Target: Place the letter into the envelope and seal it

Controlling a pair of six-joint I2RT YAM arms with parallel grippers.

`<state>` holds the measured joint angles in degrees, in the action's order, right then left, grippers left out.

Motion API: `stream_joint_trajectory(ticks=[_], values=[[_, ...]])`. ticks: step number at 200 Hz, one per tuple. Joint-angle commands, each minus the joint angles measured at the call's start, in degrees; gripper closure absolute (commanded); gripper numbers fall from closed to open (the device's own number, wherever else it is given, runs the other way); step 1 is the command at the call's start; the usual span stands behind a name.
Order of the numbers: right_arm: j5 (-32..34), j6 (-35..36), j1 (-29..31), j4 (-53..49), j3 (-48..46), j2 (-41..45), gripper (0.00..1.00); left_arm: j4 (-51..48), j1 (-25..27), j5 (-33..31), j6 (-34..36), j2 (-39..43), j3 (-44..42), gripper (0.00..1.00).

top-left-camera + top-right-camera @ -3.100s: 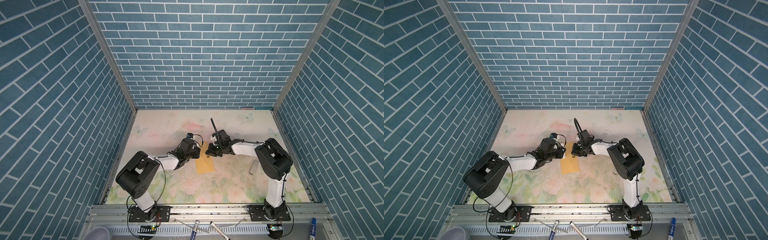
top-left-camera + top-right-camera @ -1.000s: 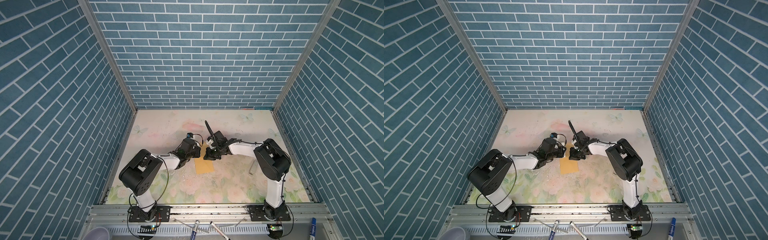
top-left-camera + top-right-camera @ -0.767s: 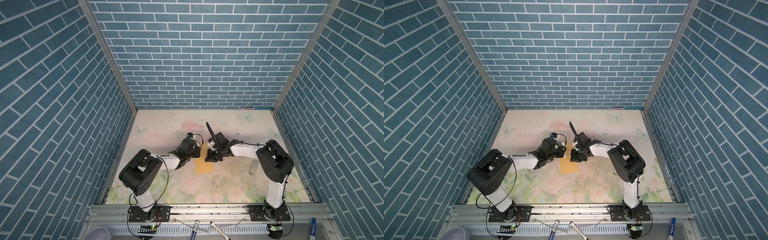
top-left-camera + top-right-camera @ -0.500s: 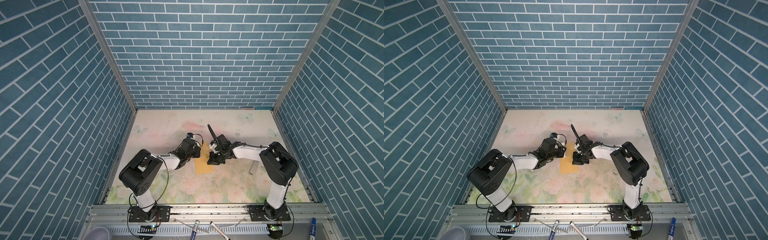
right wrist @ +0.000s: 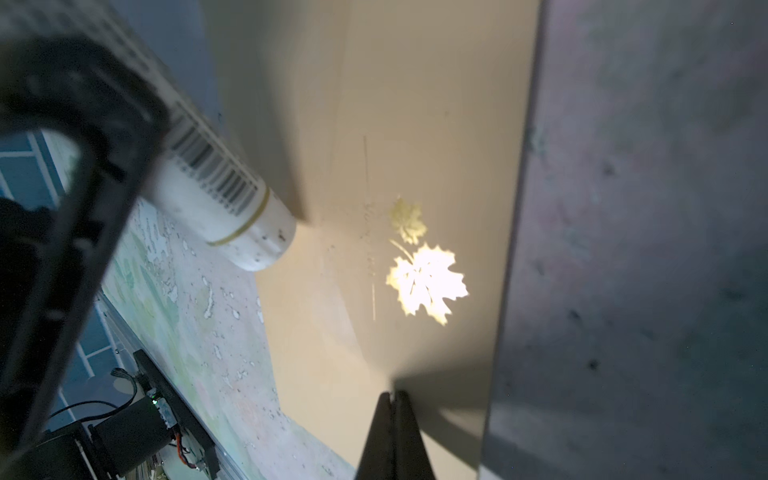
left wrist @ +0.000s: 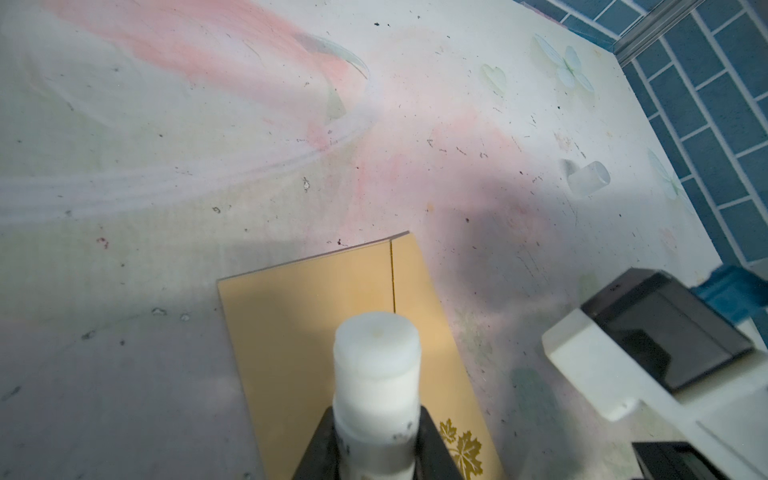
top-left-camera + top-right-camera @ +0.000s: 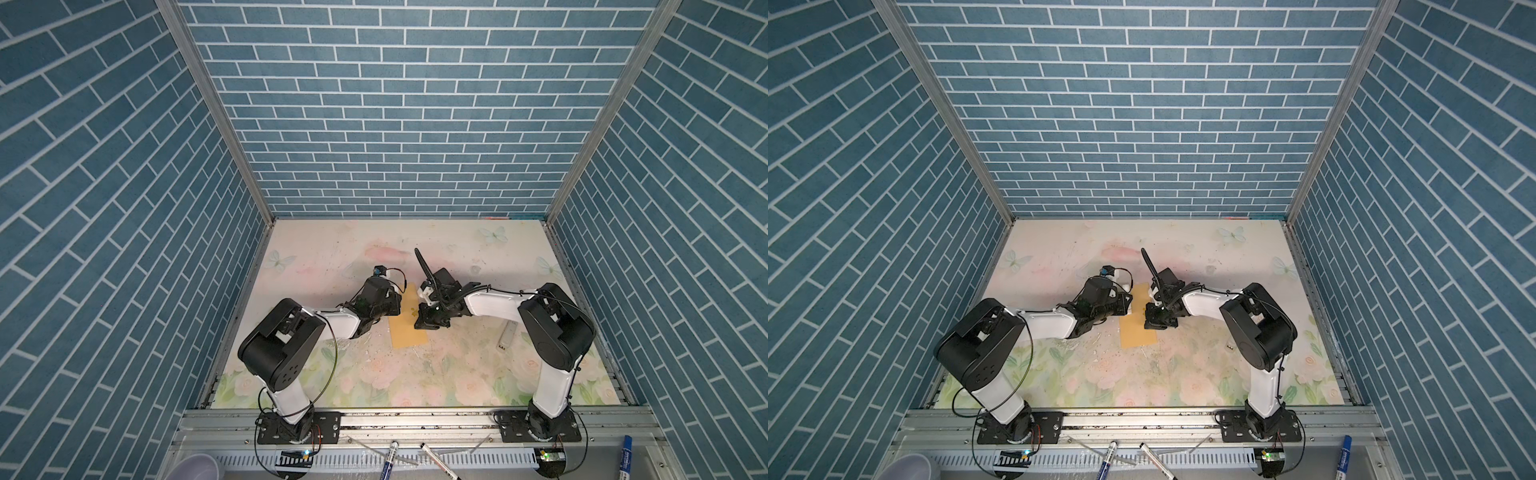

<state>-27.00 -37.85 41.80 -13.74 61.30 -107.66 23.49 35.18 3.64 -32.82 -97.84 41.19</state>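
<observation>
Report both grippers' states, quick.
Left gripper: closed on a white cylindrical glue stick.
Right gripper: closed, empty, fingers down at the golden-tan paper envelope.

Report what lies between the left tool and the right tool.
The envelope, bearing its gold leaf emblem, spans that gap; the left tool grips a white glue stick over it, the shut right tool touches it. Both top views show this.

Teal-blue brick-patterned walls (image 7: 395, 124) enclose a pale floral-printed tabletop (image 7: 457, 365), edged in front by a grey aluminium rail (image 7: 415, 419).
</observation>
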Motion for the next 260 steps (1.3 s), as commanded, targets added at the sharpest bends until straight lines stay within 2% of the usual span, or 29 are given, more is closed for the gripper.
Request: stream_joint_trajectory(ticks=[1,81,123,260], values=[[3.27,-2.49,0.34,0.69,2.54,-3.24,1.00,-0.63,0.12,-1.53,0.30,-1.03,-1.02,1.00],[3.41,-2.67,0.12,1.08,10.53,-9.33,1.00,-0.26,0.07,-1.61,0.30,-0.62,-2.78,1.00],[3.14,-2.15,-0.22,0.45,11.70,-10.42,1.00,-0.17,0.08,-1.62,0.30,-0.50,-2.80,1.00],[3.62,-0.30,-6.22,-1.03,17.06,-14.93,1.00,0.00,0.09,-1.79,0.19,-0.04,-3.48,1.00]])
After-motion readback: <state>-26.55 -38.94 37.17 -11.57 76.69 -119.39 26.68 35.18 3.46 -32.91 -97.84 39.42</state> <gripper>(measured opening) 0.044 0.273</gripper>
